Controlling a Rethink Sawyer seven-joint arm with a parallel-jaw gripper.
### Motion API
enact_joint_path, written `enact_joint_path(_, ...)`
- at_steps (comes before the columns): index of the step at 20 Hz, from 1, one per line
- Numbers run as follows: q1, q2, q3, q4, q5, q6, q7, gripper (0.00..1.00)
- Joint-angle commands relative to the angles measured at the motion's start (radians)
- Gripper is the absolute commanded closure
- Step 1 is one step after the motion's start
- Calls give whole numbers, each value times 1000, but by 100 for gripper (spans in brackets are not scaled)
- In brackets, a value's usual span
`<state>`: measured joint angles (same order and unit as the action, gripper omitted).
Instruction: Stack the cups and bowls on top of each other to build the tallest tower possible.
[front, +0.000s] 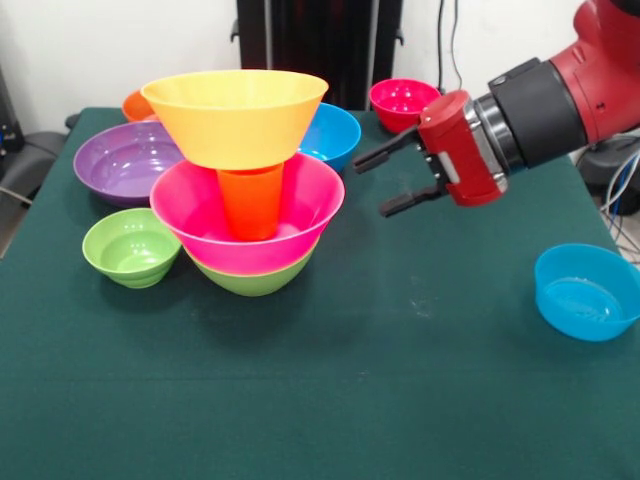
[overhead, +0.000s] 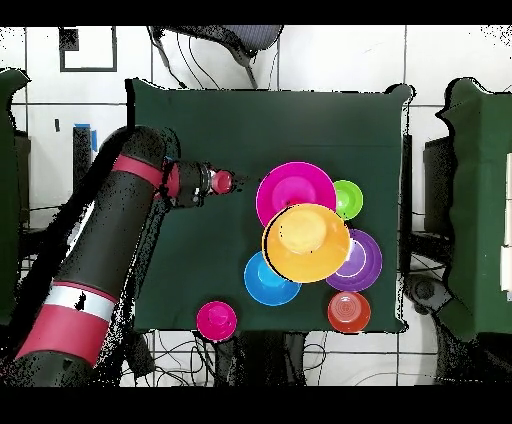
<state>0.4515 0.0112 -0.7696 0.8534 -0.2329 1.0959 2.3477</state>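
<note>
Tower (front: 245, 170) unlabelled; fingers (front: 372, 158) spread, empty, just beside it.

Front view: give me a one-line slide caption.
Open end effector beside the tower: large yellow bowl balanced on the orange cup in the pink bowl.

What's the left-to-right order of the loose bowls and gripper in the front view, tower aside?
Purple bowl → small green bowl → tower → red bowl → open gripper → blue bowl at far right. Bowls behind the tower left out.
</note>
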Motion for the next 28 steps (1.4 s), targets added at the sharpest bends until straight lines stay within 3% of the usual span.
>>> enact_joint_path(1, 20, 5, 121, -90, 25, 153, -92, 0)
enact_joint_path(11, 19, -10, 138, -106, 9, 191, -134, 0)
enact_joint_path(21, -23, -67, 162, -67, -16, 131, -226, 0)
enact_joint_path(28, -20, -75, 157, -82, -31, 170, -256, 0)
